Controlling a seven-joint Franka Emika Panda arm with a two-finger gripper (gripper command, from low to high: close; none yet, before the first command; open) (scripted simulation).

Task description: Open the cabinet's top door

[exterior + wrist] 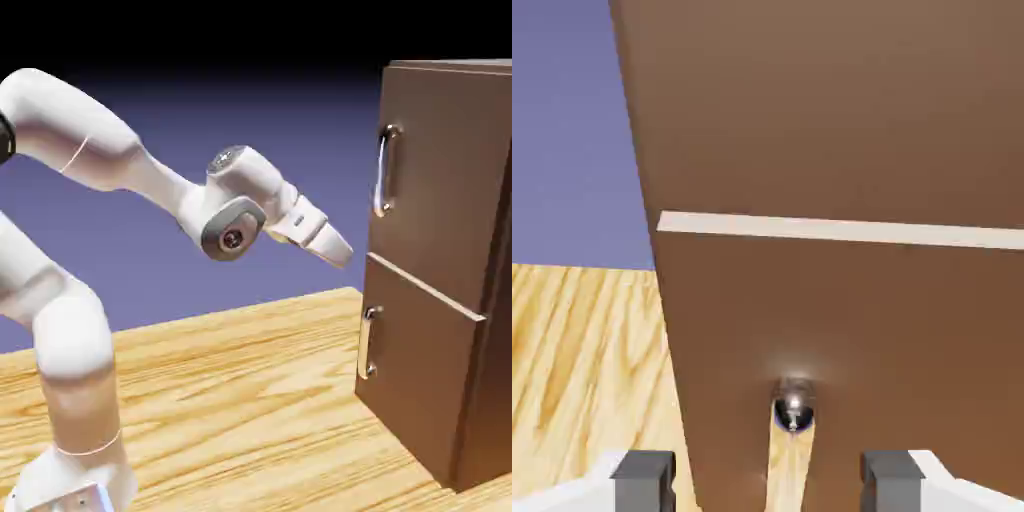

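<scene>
Backdrop (330, 200): plain blue-violet, grading to black along the top in the exterior view; in the hand view, it fills the area toward ten o'clock. Worktop (250, 400): pale yellow wood with darker wavy grain, brightly lit, its far edge slanting up toward three o'clock in the exterior view.

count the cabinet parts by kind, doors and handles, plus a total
doors: 2 (upper, lower)
handles: 2 (one on the upper door, one on the lower door)
total: 4
</scene>
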